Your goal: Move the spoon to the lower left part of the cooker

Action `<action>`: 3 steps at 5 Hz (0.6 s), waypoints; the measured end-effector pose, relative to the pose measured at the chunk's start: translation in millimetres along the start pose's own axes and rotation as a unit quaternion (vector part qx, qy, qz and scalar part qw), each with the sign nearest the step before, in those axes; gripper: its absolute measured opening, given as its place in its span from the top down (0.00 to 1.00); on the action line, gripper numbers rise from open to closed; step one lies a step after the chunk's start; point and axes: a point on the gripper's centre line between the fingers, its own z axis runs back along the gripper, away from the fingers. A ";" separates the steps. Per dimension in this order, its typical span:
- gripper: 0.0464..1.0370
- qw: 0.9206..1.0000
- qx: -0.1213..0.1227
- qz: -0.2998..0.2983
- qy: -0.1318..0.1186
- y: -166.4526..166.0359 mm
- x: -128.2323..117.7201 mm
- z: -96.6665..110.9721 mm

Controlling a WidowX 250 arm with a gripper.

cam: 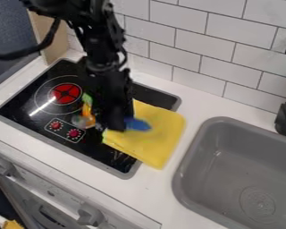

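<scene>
Spoon [139, 125] juts out beside the gripper [114, 126].

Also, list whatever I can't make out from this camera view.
All in the camera view:
- Blue object, possibly the spoon: blurred, its inner end hidden by the black gripper; whether it is gripped is unclear.
- Black glass cooktop: partly covered by the yellow cloth and the arm.
- Orange-and-green item: too blurred to identify.
- Grey sink: cut off by the right edge.
</scene>
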 end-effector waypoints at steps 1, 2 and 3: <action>0.67 1.000 -0.009 0.009 0.002 -18.1 4.7 -1.6; 0.67 1.000 -0.019 0.011 0.009 -31.9 3.8 0.5; 0.67 1.000 -0.025 0.005 0.009 -41.5 3.9 1.3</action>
